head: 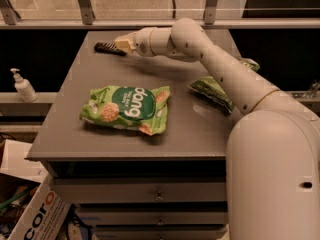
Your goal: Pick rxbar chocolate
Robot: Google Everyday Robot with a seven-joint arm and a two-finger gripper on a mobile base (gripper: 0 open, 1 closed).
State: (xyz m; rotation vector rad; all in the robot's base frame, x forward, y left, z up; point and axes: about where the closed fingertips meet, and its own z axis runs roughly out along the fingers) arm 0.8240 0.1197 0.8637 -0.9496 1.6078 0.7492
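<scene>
Upper left of the frame, near the far edge of the table (70, 101), the gripper (121, 45) has its pale fingers shut just above the right end of the rxbar chocolate (106, 48) (a slim black bar). The green dang bag (127, 109) lies mid-table, well apart.

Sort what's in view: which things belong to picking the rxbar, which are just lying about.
Job: rxbar chocolate, at the far edge of the table; hand, at the bar's end.
Lying about: green dang bag; dark-green chip bag; pump bottle; cardboard box.
</scene>
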